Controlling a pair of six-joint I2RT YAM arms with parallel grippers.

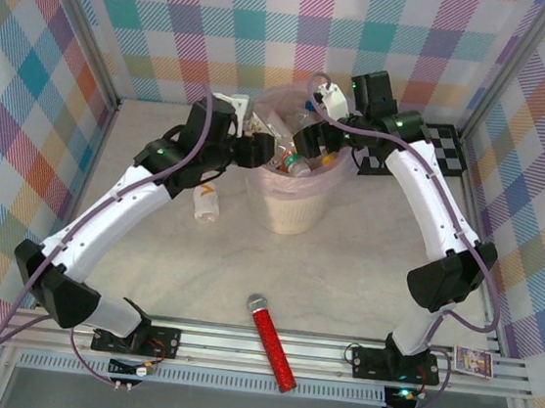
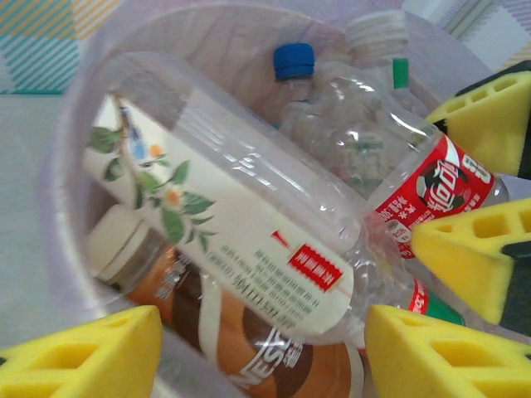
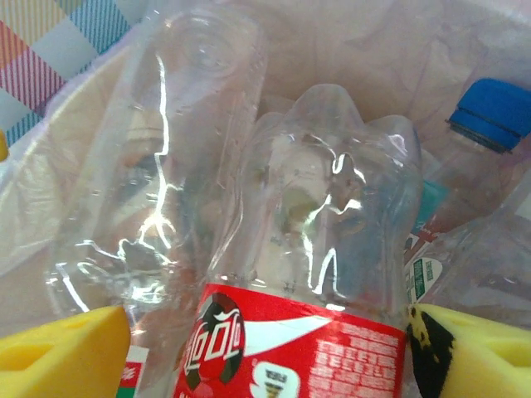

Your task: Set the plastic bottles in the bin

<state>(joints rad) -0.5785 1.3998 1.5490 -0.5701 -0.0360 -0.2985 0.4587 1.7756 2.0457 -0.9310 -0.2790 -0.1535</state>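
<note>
Now your right pincer (image 3: 265,344) straddles a red-labelled bottle (image 3: 332,249) over the bin (image 1: 291,211), left pincer (image 2: 261,356) apart beside it; a loose bottle (image 1: 207,202) lies on the worktop (image 1: 363,273) at the bin's eight o'clock.

A red glittery microphone (image 1: 273,347) with a silver head lies on the pale counter (image 1: 363,273) at the near edge, a black-and-white checkerboard (image 1: 452,149) lies far right, and a small printed card (image 1: 472,361) rests at the near-right corner.
</note>
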